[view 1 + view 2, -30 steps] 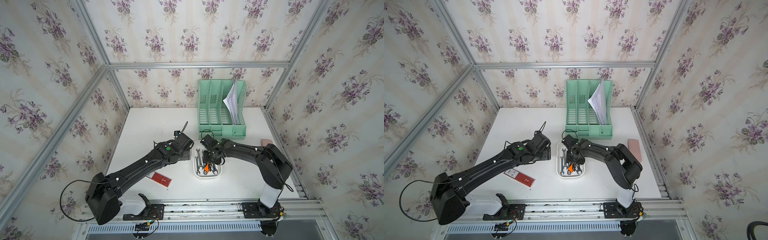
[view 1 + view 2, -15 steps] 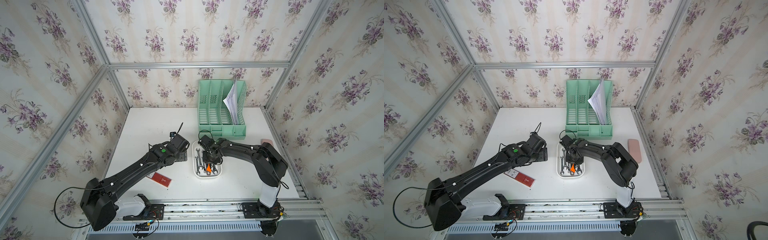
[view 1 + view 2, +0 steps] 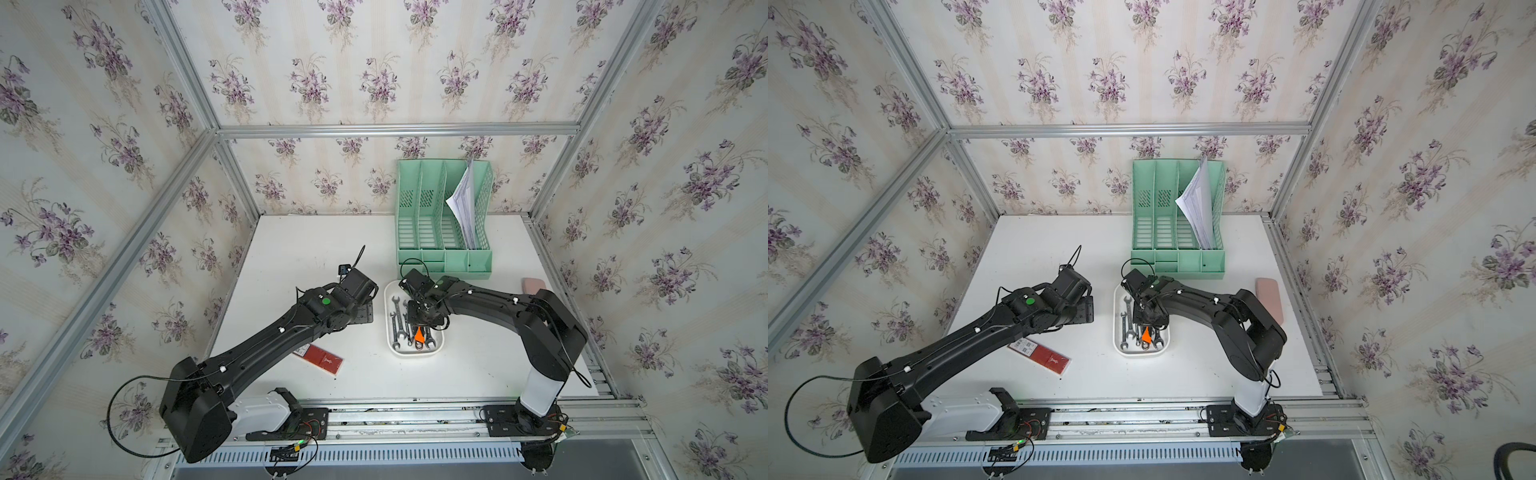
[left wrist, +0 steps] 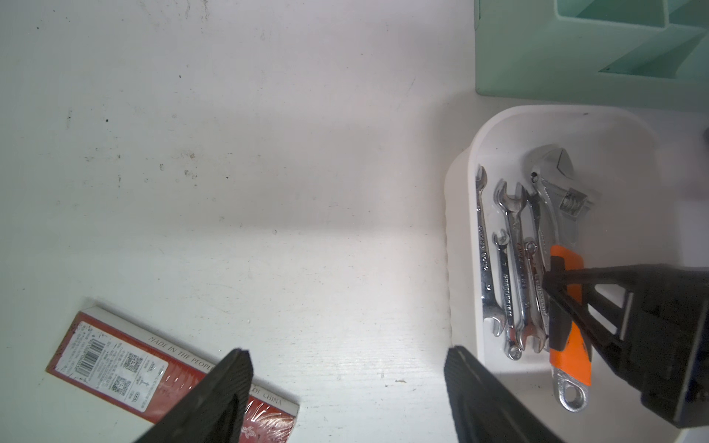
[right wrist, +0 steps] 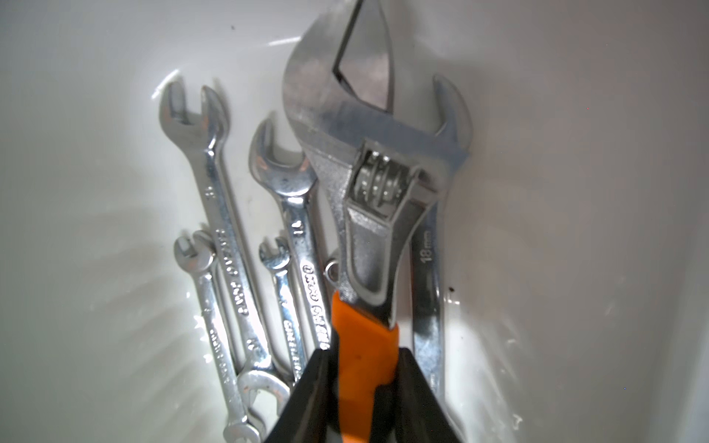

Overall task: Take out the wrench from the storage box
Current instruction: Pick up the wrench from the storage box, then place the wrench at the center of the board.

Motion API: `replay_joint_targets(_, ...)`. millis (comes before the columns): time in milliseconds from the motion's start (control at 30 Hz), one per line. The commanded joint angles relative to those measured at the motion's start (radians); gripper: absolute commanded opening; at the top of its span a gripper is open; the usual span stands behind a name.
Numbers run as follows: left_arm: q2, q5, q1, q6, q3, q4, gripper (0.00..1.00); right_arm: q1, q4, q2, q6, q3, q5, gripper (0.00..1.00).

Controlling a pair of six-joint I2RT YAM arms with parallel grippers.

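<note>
**Right pincer clamps onto the orange-handled wrench**

Over the last second the right pincer (image 5: pixel 362 362) has narrowed from half-spread to clenched on the wrench (image 5: pixel 368 214), with one finger on each side of its orange grip. The wrench still lies inside the storage box (image 3: pixel 415 355), toward the right side. It rests partly over the plain spanners (image 5: pixel 224 230), and its head points to the far end. The grasp looks made, so the lift out is what remains. A straight rise should clear the low walls, though a neighbouring spanner might snag and come along. The left pincer (image 4: pixel 347 358) hangs released above the bare worktop (image 3: pixel 316 249), just left of the box, holding nothing.
</note>
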Motion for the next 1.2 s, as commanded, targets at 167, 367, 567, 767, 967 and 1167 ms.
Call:
replay_joint_targets(167, -0.006, -0.020, 0.001, 0.003, -0.002, -0.015, 0.84, 0.001, -0.011, -0.131, -0.032, 0.025, 0.079, 0.09)
replay_joint_targets(367, -0.004, -0.022, 0.001, 0.003, 0.000, -0.017, 0.85, -0.013, -0.065, -0.213, -0.079, 0.052, 0.132, 0.07)
replay_joint_targets(567, 0.009, -0.020, 0.001, 0.002, 0.003, -0.016, 0.85, -0.098, -0.047, -0.316, -0.179, -0.031, 0.141, 0.06)
replay_joint_targets(767, 0.031, -0.011, 0.001, -0.002, 0.009, -0.013, 0.85, -0.209, -0.010, -0.418, -0.248, -0.147, 0.104, 0.05)
replay_joint_targets(967, 0.050, -0.004, 0.001, -0.003, 0.017, -0.009, 0.85, -0.322, 0.063, -0.437, -0.240, -0.292, 0.075, 0.04)
replay_joint_targets(1167, 0.074, 0.013, 0.001, -0.004, 0.023, -0.007, 0.85, -0.332, 0.156, -0.359, -0.245, -0.380, 0.046, 0.03)
